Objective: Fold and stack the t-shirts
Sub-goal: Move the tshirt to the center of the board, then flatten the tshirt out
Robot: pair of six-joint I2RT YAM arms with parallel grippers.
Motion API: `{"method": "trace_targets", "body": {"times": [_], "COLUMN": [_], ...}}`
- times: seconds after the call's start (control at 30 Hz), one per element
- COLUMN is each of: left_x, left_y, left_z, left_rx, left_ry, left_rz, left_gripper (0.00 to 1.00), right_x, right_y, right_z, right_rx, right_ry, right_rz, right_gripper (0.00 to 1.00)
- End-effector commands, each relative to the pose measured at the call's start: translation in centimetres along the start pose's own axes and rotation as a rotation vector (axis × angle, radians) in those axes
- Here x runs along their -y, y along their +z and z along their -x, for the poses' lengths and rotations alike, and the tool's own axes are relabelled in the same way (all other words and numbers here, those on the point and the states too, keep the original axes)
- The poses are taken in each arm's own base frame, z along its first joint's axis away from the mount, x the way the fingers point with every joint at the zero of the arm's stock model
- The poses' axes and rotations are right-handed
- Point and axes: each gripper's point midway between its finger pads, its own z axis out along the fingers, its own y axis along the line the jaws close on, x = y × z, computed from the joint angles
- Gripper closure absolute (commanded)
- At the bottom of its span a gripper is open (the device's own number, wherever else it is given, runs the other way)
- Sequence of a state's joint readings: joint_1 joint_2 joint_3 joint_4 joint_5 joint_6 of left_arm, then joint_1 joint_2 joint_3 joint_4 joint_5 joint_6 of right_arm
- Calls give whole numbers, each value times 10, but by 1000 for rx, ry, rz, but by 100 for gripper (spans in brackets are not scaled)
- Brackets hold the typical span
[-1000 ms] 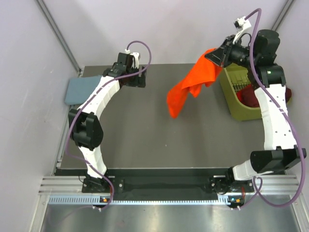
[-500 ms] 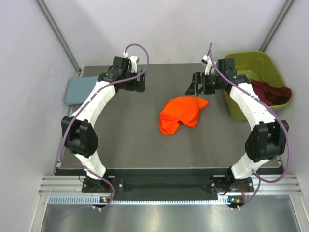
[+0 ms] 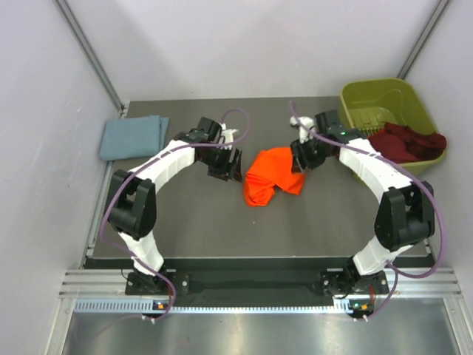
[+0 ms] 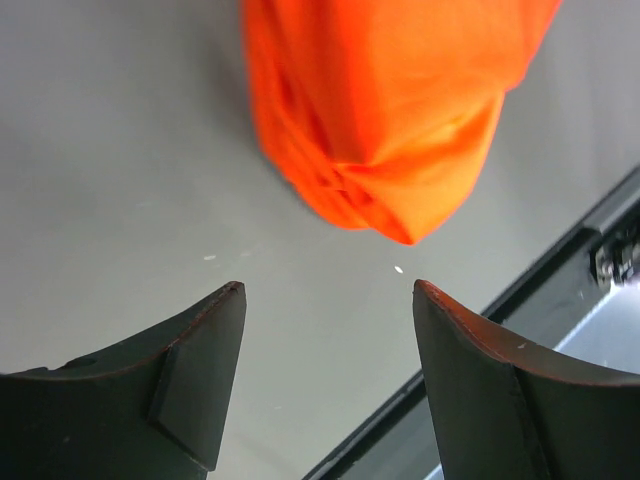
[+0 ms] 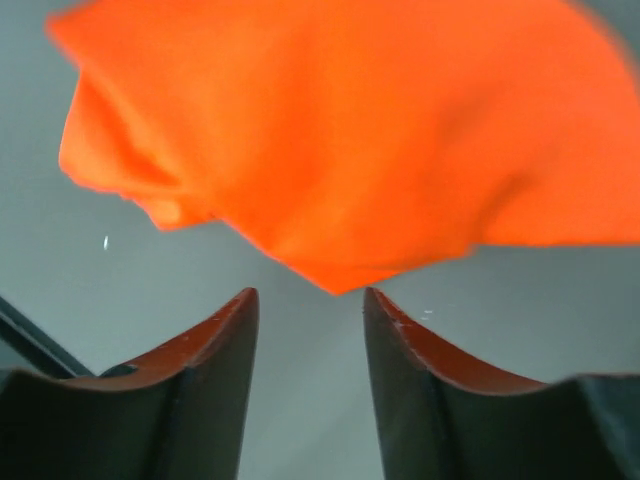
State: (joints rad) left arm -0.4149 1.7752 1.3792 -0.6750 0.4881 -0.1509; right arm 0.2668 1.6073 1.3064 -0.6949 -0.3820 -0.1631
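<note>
A crumpled orange t-shirt [image 3: 272, 175] lies in a heap on the dark table, mid-back. It also shows in the left wrist view [image 4: 385, 105] and in the right wrist view [image 5: 350, 130]. My left gripper [image 3: 233, 170] is open and empty just left of the shirt; in its own view [image 4: 325, 290] the jaws stand apart over bare table. My right gripper [image 3: 299, 159] is open and empty at the shirt's right edge; in its own view [image 5: 308, 295] the jaws stand apart just short of the cloth. A folded blue-grey t-shirt [image 3: 133, 135] lies at the table's far left.
An olive-green bin [image 3: 384, 100] stands at the back right with a dark red garment [image 3: 406, 142] lying inside it. The table's front edge and a metal rail [image 4: 600, 240] show in the left wrist view. Grey walls close in on both sides.
The orange shirt was dropped from the right gripper onto the table. Both grippers then came down and inward to either side of the heap.
</note>
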Motion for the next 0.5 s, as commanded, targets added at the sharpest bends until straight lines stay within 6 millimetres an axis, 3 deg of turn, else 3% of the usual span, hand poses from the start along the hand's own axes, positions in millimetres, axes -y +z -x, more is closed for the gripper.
{"method": "trace_targets", "body": {"times": [0.0,0.2,0.3,0.33,0.4,0.47], "left_x": [21,27,24,23,19,18], "left_y": [13,46,60,64,74,80], "left_z": [-7,-22,-28,-30,-32,-29], "left_rx": [-31,-119,-159,-170,-189,-196], "left_ry": [41,46,26,19,12,6], "left_rz": [-78,-86,-89,-87,-85,-86], "left_gripper": [27,26,26,26,27,30], "right_x": [-31,-44,-41,-40,-35,-32], "right_y": [5,28,37,40,45,50], "right_z": [-8,-15,-17,-15,-16,-15], "right_rx": [-43,-86,-114,-109,-126,-133], "right_ry": [-245,-346,-377,-395,-426,-455], "right_rz": [31,33,3,-14,-75,-114], "right_gripper": [55,53,46,35,25,25]}}
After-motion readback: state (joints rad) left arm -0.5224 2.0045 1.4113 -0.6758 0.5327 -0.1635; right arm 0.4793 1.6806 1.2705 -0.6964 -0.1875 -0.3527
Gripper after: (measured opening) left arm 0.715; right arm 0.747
